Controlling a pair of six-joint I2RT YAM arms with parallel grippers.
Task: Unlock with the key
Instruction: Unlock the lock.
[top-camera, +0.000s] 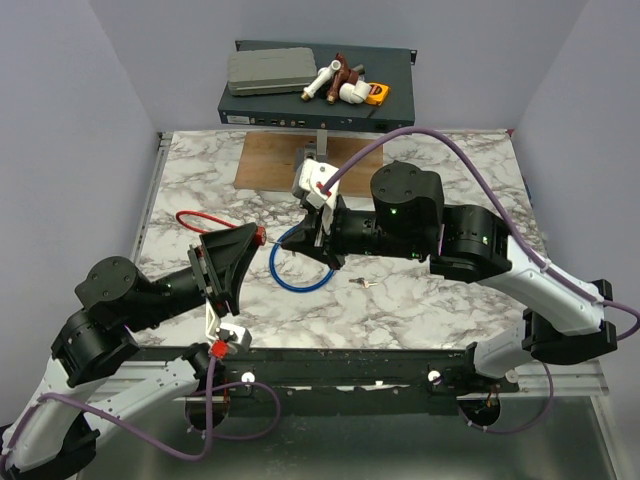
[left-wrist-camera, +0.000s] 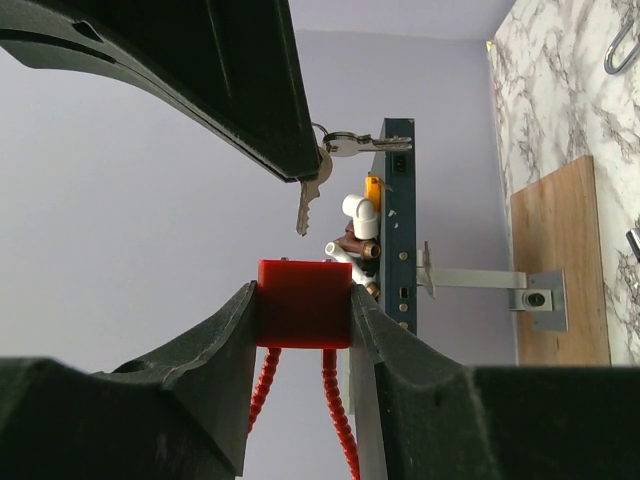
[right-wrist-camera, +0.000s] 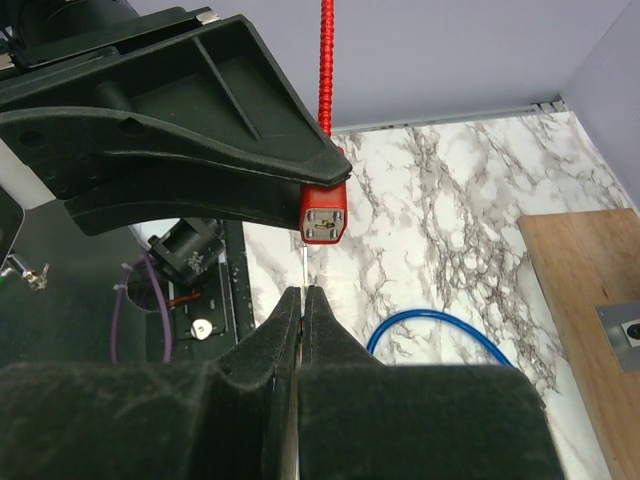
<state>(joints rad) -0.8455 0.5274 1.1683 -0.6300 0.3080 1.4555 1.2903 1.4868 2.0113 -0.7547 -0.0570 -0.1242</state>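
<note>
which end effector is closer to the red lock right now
Left. The left end effector grips the red lock between its fingers. The right end effector, shut on the key, sits just off the lock's end, with the key's tip pointing at it.

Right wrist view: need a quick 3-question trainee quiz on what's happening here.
1. True or false: the left fingers are clamped on the red lock.
2. What do the right fingers pinch? A) a silver key B) a white pipe fitting C) a wooden board
3. Fill in: the cable looped on the marble table is ___ in colour.

Key: 1 true; 2 A; 3 blue.
</note>
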